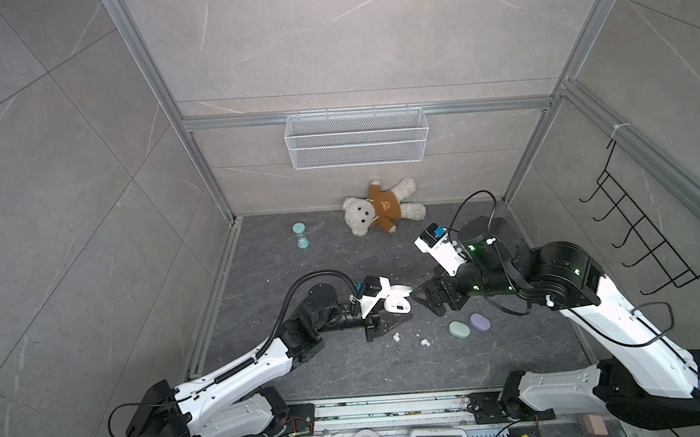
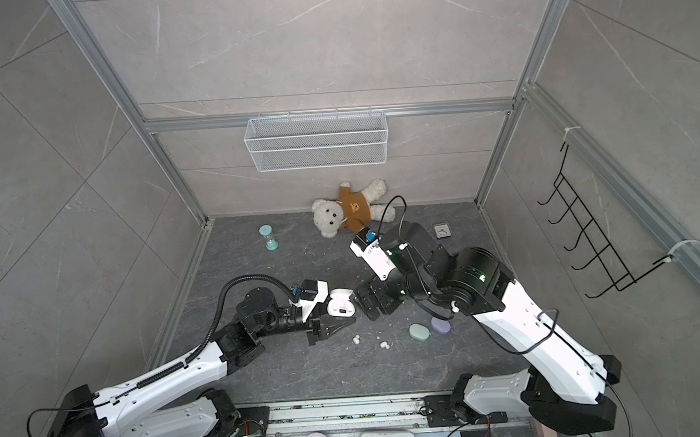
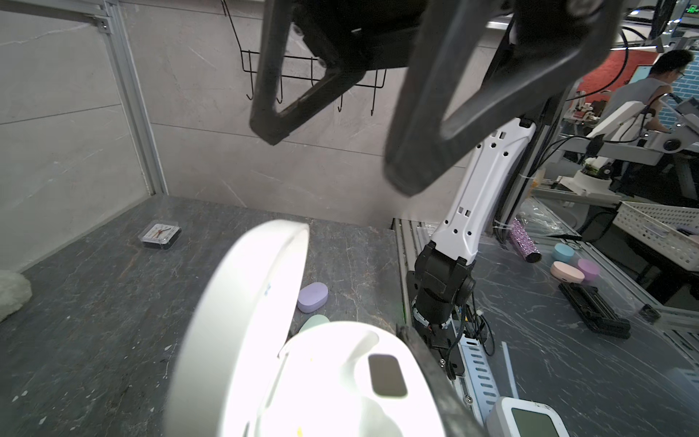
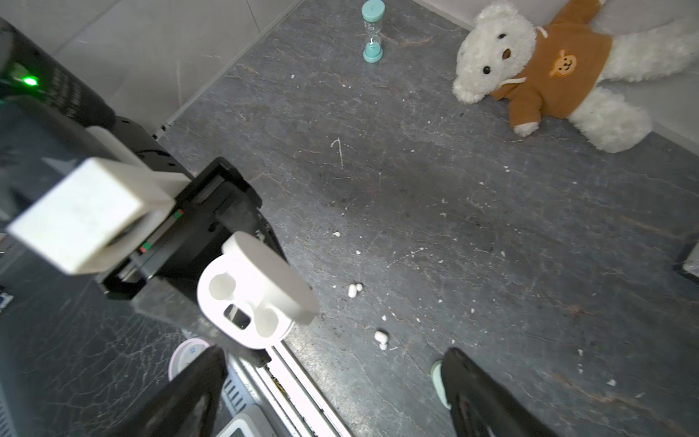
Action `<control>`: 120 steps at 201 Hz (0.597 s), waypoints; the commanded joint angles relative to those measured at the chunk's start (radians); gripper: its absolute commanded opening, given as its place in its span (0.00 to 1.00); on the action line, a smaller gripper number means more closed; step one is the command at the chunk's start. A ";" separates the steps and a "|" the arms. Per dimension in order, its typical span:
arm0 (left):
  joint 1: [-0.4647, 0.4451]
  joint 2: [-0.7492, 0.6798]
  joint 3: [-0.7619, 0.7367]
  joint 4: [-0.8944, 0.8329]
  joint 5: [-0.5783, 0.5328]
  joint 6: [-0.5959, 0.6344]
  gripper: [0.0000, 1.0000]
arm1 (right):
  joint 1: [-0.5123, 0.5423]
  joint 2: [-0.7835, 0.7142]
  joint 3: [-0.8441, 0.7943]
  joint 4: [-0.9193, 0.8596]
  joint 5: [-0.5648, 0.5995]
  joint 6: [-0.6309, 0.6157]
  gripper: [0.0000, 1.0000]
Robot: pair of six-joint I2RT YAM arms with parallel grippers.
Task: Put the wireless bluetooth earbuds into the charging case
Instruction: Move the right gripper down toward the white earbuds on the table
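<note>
**Desk:** Why is the case up in the air?

**Me:** I have the left hand clamped on the white charging case. It is lifted clear of the bench so the sockets are offered to the other arm instead of lying flat. Its lid is swung open on the far side, and both wells look empty to me.

**Desk:** Which way does it face?

**Me:** The open face is up and tipped toward the right hand. In both top views its long axis runs across the picture, roughly in line with my left wrist.

**Desk:** And the right hand?

**Me:** Spread wide and holding nothing. It hovers just beside the case, above the bench.

**Desk:** Where are the buds?

**Me:** Two white earbuds lie loose on the bench. One is just in front of the left hand. The second earbud lies a little toward the mint case and the lilac case, both shut. I see no coloured buds. The white ones are too small for me to call their long axes or which end points where. I'd judge the right hand must drop to one next.
</note>
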 commanded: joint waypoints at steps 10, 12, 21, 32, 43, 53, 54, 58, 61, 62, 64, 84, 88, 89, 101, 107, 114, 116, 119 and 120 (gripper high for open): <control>-0.001 -0.060 -0.020 0.040 -0.056 -0.020 0.15 | -0.023 -0.073 -0.090 0.014 -0.068 0.121 0.93; -0.001 -0.063 -0.023 0.040 -0.057 -0.020 0.15 | -0.025 -0.079 -0.102 0.019 -0.069 0.126 0.93; -0.001 -0.076 -0.034 0.040 -0.065 -0.026 0.15 | -0.039 -0.105 -0.153 0.042 -0.075 0.159 0.93; -0.001 -0.095 -0.048 0.038 -0.071 -0.034 0.15 | -0.061 -0.132 -0.218 0.064 -0.081 0.197 0.94; -0.002 -0.116 -0.058 0.033 -0.077 -0.041 0.15 | -0.085 -0.154 -0.272 0.081 -0.088 0.232 0.94; -0.002 -0.136 -0.063 0.023 -0.080 -0.047 0.15 | -0.111 -0.168 -0.328 0.092 -0.093 0.262 0.95; -0.002 -0.138 -0.064 0.022 -0.080 -0.047 0.15 | -0.116 -0.170 -0.334 0.094 -0.094 0.265 0.95; -0.002 -0.145 -0.065 0.017 -0.080 -0.048 0.15 | -0.125 -0.174 -0.357 0.100 -0.098 0.276 0.95; -0.002 -0.151 -0.067 0.016 -0.081 -0.050 0.15 | -0.134 -0.178 -0.377 0.104 -0.102 0.285 0.95; -0.002 -0.153 -0.069 0.014 -0.081 -0.050 0.15 | -0.136 -0.179 -0.382 0.106 -0.102 0.289 0.95; -0.002 -0.155 -0.069 0.014 -0.080 -0.050 0.15 | -0.142 -0.179 -0.396 0.110 -0.105 0.295 0.95; -0.002 -0.184 -0.075 -0.010 -0.080 -0.050 0.15 | -0.192 -0.184 -0.536 0.168 -0.153 0.344 0.94; -0.002 -0.188 -0.076 -0.014 -0.081 -0.050 0.15 | -0.198 -0.181 -0.563 0.181 -0.158 0.351 0.94; -0.002 -0.189 -0.076 -0.015 -0.082 -0.050 0.15 | -0.200 -0.181 -0.569 0.184 -0.161 0.352 0.94; -0.002 -0.202 -0.082 -0.017 -0.083 -0.054 0.15 | -0.212 -0.163 -0.641 0.220 -0.171 0.365 0.94; -0.002 -0.206 -0.086 -0.017 -0.083 -0.058 0.15 | -0.219 -0.150 -0.669 0.232 -0.174 0.373 0.94; -0.002 -0.211 -0.088 -0.017 -0.081 -0.061 0.15 | -0.223 -0.130 -0.700 0.250 -0.181 0.374 0.94; -0.002 -0.212 -0.089 -0.016 -0.081 -0.063 0.15 | -0.224 -0.125 -0.710 0.260 -0.182 0.374 0.94; -0.002 -0.215 -0.091 -0.016 -0.082 -0.066 0.16 | -0.224 -0.116 -0.723 0.272 -0.185 0.377 0.94; -0.002 -0.215 -0.092 -0.015 -0.081 -0.066 0.15 | -0.223 -0.114 -0.729 0.276 -0.186 0.378 0.94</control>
